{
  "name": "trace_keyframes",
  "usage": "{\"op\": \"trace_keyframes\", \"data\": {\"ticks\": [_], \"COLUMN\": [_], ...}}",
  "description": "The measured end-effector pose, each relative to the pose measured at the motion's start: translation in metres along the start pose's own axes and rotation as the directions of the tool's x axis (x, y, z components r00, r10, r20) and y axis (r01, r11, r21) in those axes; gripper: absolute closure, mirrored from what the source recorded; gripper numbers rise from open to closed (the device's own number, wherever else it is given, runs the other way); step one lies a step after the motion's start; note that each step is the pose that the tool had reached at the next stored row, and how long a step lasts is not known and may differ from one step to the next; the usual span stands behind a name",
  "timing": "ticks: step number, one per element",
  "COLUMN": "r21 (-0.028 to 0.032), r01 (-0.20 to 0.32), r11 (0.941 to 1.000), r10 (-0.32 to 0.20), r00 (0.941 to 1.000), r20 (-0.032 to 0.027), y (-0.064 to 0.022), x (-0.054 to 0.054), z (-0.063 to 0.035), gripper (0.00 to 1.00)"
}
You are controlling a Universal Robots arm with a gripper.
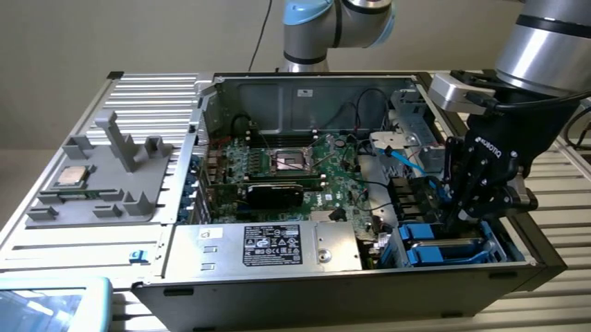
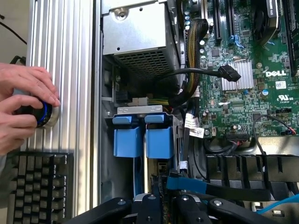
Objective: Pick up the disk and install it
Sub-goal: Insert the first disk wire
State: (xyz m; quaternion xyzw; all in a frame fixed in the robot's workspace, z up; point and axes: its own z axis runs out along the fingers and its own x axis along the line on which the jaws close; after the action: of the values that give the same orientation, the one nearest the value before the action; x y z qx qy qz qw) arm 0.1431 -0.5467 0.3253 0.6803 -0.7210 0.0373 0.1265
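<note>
disk (image 1: 441, 250), exterior view: in its blue carrier in the case's corner bay, end effector (image 1: 459, 213) just above it, nearly closed. wrist view: disk (image 2: 159, 140) beside a twin carrier (image 2: 127, 140); the loose black cable (image 2: 196, 71) nearby could snag, leaving it half seated.

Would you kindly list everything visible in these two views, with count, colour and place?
computer case: one, black and silver, open, centre of the exterior view
motherboard: one, green, inside the case
power supply box: one, silver with black label, at the case's near edge
drive carriers: two, blue, side by side in the drive bay
fixture tray: one, grey, at the exterior view's left
CPU chip: one, silver, on the fixture tray
keyboard: one, black, outside the case
knob: one, black and blue, near the keyboard
person's fingers: count unclear, on the knob
robot arm: one, silver
gripper: one, black, at the drive bay
</note>
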Motion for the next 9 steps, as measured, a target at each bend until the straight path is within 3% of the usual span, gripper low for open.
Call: {"op": "trace_keyframes", "data": {"ticks": [9], "r21": [-0.0001], "r01": [0.0], "r11": [1.0], "r10": [0.0], "r00": [1.0], "r20": [0.0001], "y": [-0.0001], "x": [-0.0002], "z": [0.0008], "gripper": [0.84]}}
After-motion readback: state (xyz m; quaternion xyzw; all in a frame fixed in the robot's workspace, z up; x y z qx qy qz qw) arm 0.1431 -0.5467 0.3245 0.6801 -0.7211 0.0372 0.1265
